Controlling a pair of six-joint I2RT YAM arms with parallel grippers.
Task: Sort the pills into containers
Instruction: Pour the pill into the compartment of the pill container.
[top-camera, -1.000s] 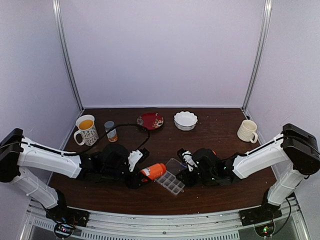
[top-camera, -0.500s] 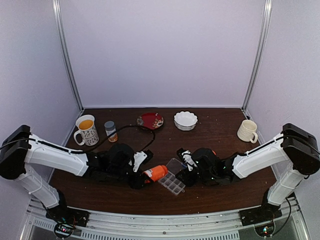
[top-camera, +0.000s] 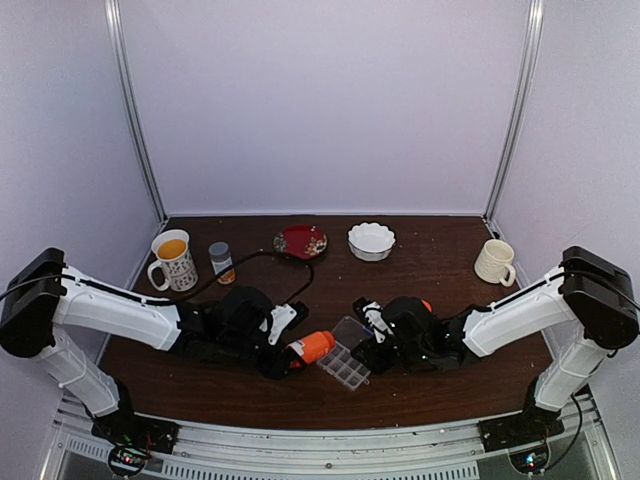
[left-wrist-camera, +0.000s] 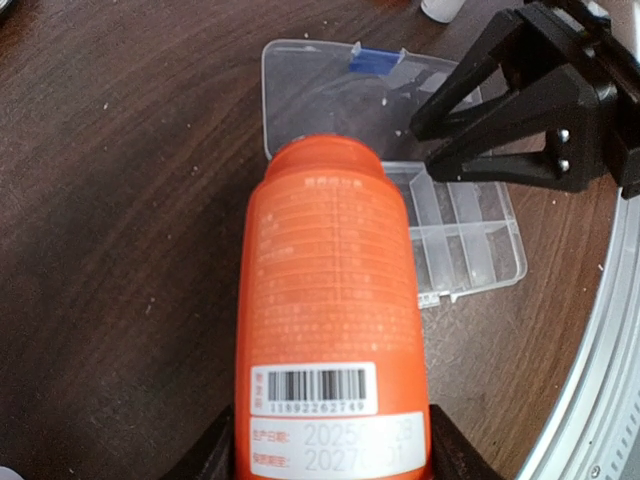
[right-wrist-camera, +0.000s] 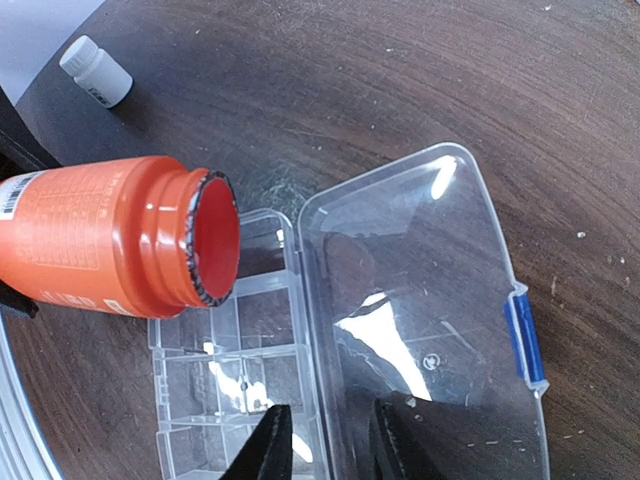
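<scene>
Top view: the clear, two-row pill box (top-camera: 347, 364) lies lid-open near the tabletop's (top-camera: 450, 250) front edge, between both claws.

Left wrist: the left gripper (left-wrist-camera: 330, 462) clamps an orange bottle (left-wrist-camera: 330, 300) with a barcode and "2025" and "2027" legible, its mouth at the box.

Right wrist: the right gripper (right-wrist-camera: 328, 445) straddles the box's hinge; I cannot tell whether it grips.

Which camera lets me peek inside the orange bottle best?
The right wrist view: it looks into the open mouth of the orange bottle, beside the pill box. The left wrist view shows only its labelled side and barcode; the top view shows it tiny.
</scene>
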